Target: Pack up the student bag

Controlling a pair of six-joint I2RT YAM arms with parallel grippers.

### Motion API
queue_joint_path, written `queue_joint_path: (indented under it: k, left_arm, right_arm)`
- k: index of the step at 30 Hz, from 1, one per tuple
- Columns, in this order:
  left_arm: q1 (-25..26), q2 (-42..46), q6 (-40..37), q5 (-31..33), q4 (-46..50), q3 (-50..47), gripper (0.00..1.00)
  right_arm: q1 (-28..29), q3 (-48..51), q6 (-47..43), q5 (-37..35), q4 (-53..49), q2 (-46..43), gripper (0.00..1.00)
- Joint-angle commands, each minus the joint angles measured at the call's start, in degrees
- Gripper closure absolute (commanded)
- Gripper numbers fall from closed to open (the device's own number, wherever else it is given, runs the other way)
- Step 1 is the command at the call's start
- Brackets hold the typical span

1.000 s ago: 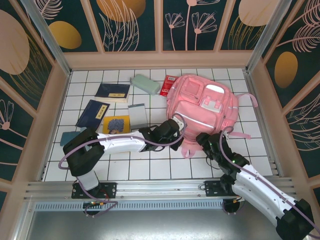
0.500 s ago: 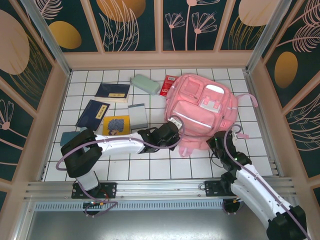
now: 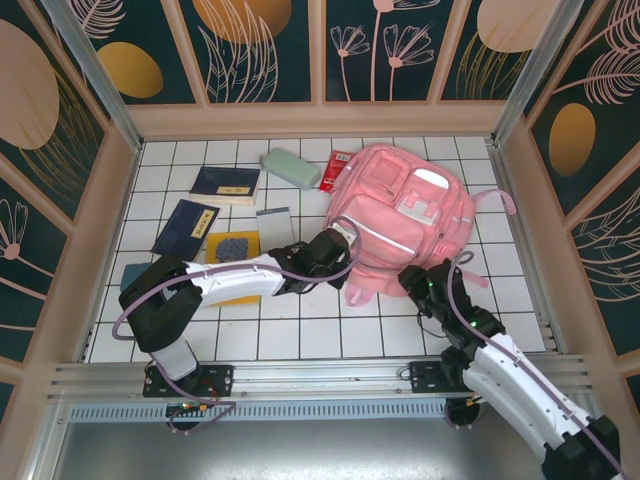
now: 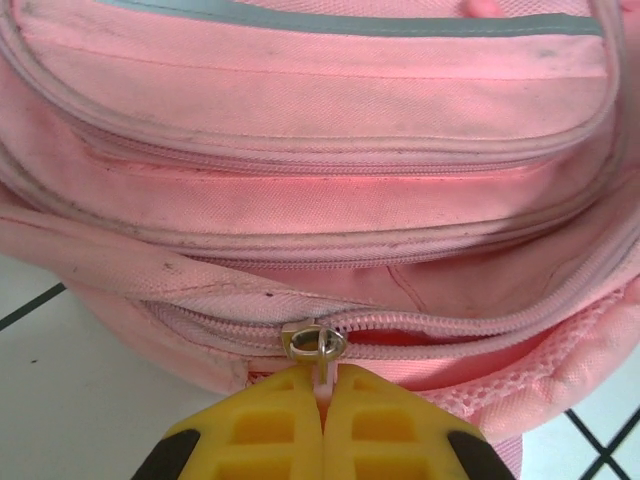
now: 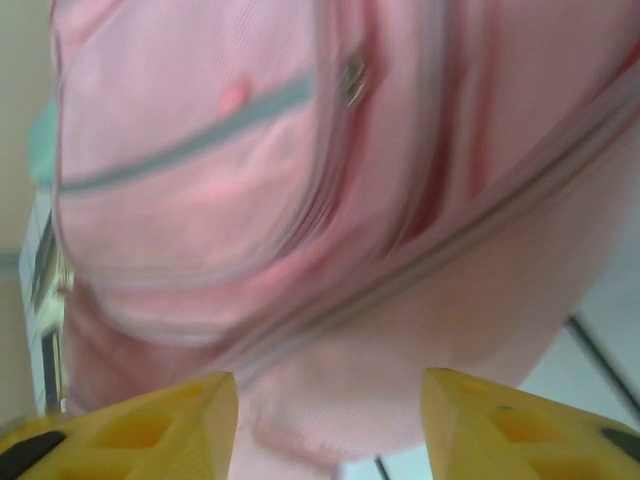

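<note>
**Left gripper pinched the zipper pull, right jaws stood apart**

The left arm lay low across the tiles, elbow folded back near its base and white forearm stretched forward. The left gripper (image 3: pixel 338 240) met the near left corner of the student bag (image 3: pixel 400 215). In the left wrist view its yellow fingertips (image 4: pixel 262 432) were pressed together, clamping the pale tab of the zipper pull (image 4: pixel 318 345). The pull's metal ring sat just ahead of the tips.

The right arm reached forward from its base. The right gripper (image 3: pixel 413 281) sat at the bag's near edge, just right of the left one. Its two yellow fingers (image 5: pixel 160 415) stood well apart, and the bag's rounded underside bulged just ahead of them. Whether they touched the fabric could not be told.

The bag lay flat on the white tiled table (image 3: pixel 320 335), directly ahead of both grippers with its front pockets facing up. It was of pink woven fabric, slightly soiled along the seams, with a grey reflective strip across the front pocket. Below the zipper line ran pink mesh. The zipper beside the pull gaped slightly, showing a darker pink inside.

Beyond the left forearm, to the left of the bag, lay two dark blue notebooks (image 3: pixel 225 184), a grey booklet (image 3: pixel 275 230) and a green case (image 3: pixel 290 168).
</note>
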State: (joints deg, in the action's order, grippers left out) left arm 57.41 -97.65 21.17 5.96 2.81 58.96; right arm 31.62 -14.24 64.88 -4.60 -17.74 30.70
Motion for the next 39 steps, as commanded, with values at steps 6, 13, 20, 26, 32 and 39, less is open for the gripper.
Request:
queue_joint_path:
  k: [6,13,20,26,32,39]
  left_arm:
    - [1.34,-0.09,-0.6,-3.06,-3.78,1.16,1.0]
    - [1.97,0.69,-0.04,-3.42,-5.31,-0.16,1.0]
    - [2.7,0.63,0.2,-4.15,-5.75,-0.82,1.0]
    - [3.15,0.67,0.45,-3.81,-5.88,-0.68,1.0]
    - [3.15,0.33,0.32,-1.38,-4.88,-0.23,1.0]
    - [1.88,-0.24,-2.29,7.66,-0.2,1.37,1.0]
  right_arm:
    - [13.58,0.34,11.86,-6.07,9.43,8.7,0.4]
    - [13.91,-0.83,16.12,-9.42,10.42,13.56,0.35]
    - [13.37,-1.08,16.1,-11.09,13.21,12.48,0.28]
    - [10.73,-1.15,14.88,-9.98,12.76,15.09,0.42]
    - [8.41,-1.3,12.34,-11.1,7.27,12.61,1.0]
    - [0.83,-2.35,5.34,-12.53,-3.89,4.01,1.0]
